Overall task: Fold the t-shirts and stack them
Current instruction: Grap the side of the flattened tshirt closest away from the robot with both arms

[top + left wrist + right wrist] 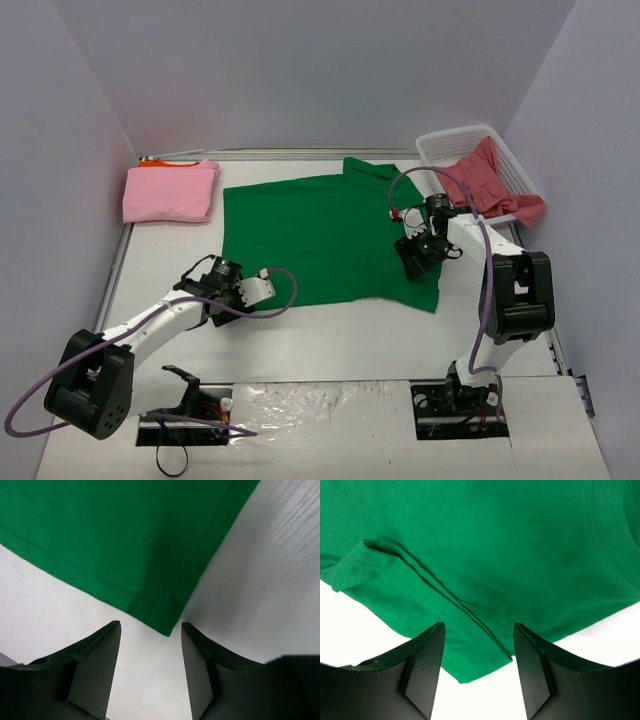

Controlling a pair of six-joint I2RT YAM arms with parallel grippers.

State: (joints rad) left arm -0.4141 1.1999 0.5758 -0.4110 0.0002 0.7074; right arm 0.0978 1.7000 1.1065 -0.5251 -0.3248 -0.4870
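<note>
A bright green t-shirt (320,235) lies spread flat mid-table. My left gripper (262,296) is at its near left corner, open; in the left wrist view the shirt's hemmed corner (167,625) sits just ahead of the gripper (151,625), with its tip between the fingertips. My right gripper (412,255) hovers open over the shirt's right side, where a folded seam and cloth corner (470,670) lie between the fingertips of the gripper (479,627). A folded pink t-shirt (170,192) rests on an orange one (160,162) at the back left. A coral red t-shirt (490,180) hangs from the basket.
A white lattice basket (450,148) stands at the back right corner. Grey walls close in the table on three sides. Purple cables loop from both arms over the table.
</note>
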